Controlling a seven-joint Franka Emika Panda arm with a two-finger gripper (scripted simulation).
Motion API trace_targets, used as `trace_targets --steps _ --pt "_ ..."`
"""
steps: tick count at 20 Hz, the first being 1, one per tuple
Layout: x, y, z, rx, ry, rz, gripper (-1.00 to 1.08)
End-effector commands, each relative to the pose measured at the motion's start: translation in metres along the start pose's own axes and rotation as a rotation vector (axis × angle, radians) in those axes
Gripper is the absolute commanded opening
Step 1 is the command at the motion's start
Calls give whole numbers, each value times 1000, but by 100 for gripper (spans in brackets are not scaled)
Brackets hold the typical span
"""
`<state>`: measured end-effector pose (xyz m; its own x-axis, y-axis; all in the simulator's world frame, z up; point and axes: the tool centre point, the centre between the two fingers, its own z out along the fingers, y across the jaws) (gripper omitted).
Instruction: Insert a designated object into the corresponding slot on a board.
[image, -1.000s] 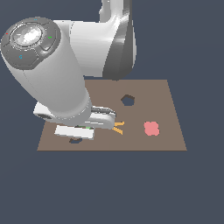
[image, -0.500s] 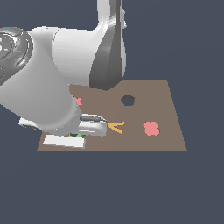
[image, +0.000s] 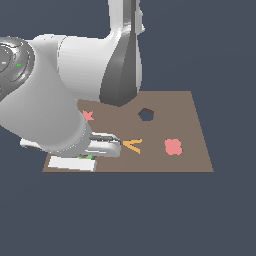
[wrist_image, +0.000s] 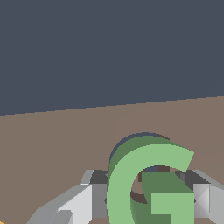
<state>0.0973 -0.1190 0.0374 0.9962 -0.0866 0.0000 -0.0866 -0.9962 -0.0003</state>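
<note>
The bright green G-shaped block (wrist_image: 131, 183) fills the near part of the wrist view, and my gripper (wrist_image: 148, 199) is shut on it, a grey finger (wrist_image: 83, 201) on each side. A thin dark arc (wrist_image: 131, 139) hugs the block's curved back; it looks like the rim of the slot, whose remaining part is hidden under the block. In the exterior view only a green sliver of the block (image: 88, 157) shows under the hand (image: 72, 163), at the brown board's (image: 190, 125) near corner on the exterior view's left.
On the board lie a red star (image: 89, 116), an orange V (image: 132, 145) and a pink flower shape (image: 173, 146). A dark pentagon-like hole (image: 145, 114) sits farther back. My arm's bulky white links (image: 60, 105) cover the board's side on the exterior view's left.
The arm has swung toward the exterior view's left and the hand has dropped slightly toward the board's near edge, still holding the green block.
</note>
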Motion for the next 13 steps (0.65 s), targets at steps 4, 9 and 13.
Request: trace_targets --steps 4,9,13 --pt "0 0 7 0 -1 -1 100" --pt "0 0 7 0 -1 -1 100" --pt "0 0 7 0 -1 -1 100"
